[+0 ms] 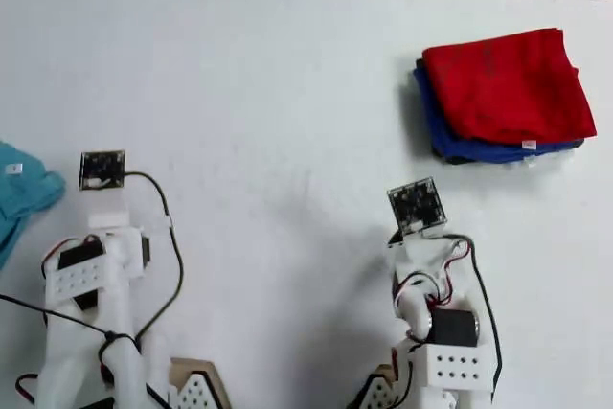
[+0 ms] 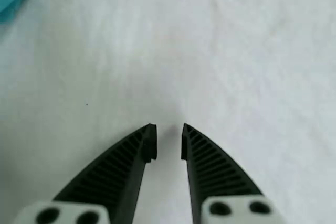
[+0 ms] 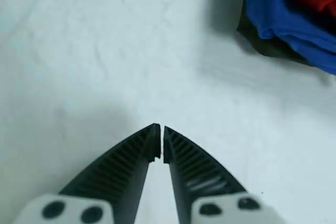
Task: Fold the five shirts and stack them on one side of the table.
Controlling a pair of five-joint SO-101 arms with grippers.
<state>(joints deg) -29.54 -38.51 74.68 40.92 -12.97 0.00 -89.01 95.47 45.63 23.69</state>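
Your left hand (image 2: 167, 141) hangs slightly parted, your right hand (image 3: 161, 142) clenched empty. Far right, the folded red shirt (image 1: 508, 83) lies squarely atop the blue shirt (image 1: 460, 146); the right wrist view adds a dark layer (image 3: 262, 45) beneath.

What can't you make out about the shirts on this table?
- Teal shirt: in the high view the picture's left edge cuts it off, so its full shape and any folding cannot be told.
- Blue shirt: mostly covered by the red shirt lying on it.
- Dark layer under the blue shirt: just a sliver peeks out in the right wrist view, so whether it is one shirt or several is unclear.
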